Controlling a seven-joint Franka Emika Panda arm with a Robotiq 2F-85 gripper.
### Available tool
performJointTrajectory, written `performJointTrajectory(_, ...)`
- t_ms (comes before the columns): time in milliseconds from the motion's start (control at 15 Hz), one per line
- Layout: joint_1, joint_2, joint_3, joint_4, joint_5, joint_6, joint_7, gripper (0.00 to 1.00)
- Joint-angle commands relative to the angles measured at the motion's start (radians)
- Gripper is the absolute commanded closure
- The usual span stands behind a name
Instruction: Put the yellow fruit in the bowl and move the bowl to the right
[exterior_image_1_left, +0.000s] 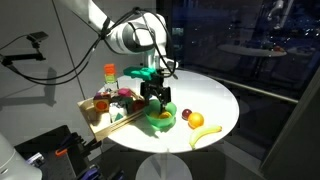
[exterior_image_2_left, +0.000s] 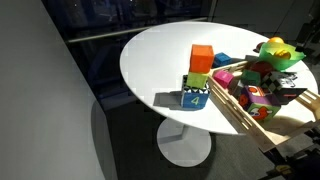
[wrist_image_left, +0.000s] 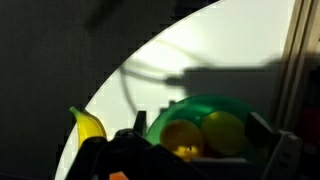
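Note:
The green bowl (wrist_image_left: 205, 105) stands on the white round table, seen close below in the wrist view and under the arm in an exterior view (exterior_image_1_left: 160, 122). Two round yellowish shapes lie in it. The right one is the yellow fruit (wrist_image_left: 224, 132); the left one (wrist_image_left: 180, 135) is more orange-yellow, and I cannot tell what it is. My gripper (wrist_image_left: 199, 120) hangs just above the bowl, also seen in an exterior view (exterior_image_1_left: 155, 100). Its dark fingers are spread above the bowl, open and holding nothing.
A banana (wrist_image_left: 88, 125) (exterior_image_1_left: 205, 135) lies beside the bowl, with a round orange fruit (exterior_image_1_left: 197, 120) and a small red item (exterior_image_1_left: 186, 113) nearby. A wooden tray of toys (exterior_image_1_left: 105, 118) (exterior_image_2_left: 262, 85) sits next to the bowl. Coloured blocks (exterior_image_2_left: 198, 75) are stacked beside the tray.

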Motion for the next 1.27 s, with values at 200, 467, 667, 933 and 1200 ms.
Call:
performJointTrajectory(200,-0.02,-0.138,0.022,-0.048,0.132,-0.017,-0.136,0.0)
performJointTrajectory(467,-0.013,-0.212,0.02,-0.059,0.149,-0.058,-0.141,0.0)
performJointTrajectory(667,-0.01,-0.253,0.021,-0.053,0.124,-0.131,-0.122,0.0)
performJointTrajectory(933,-0.009,-0.279,0.024,-0.047,0.12,-0.183,-0.105,0.0)
performJointTrajectory(1200,-0.007,-0.255,0.022,-0.036,0.133,-0.17,-0.118,0.0)
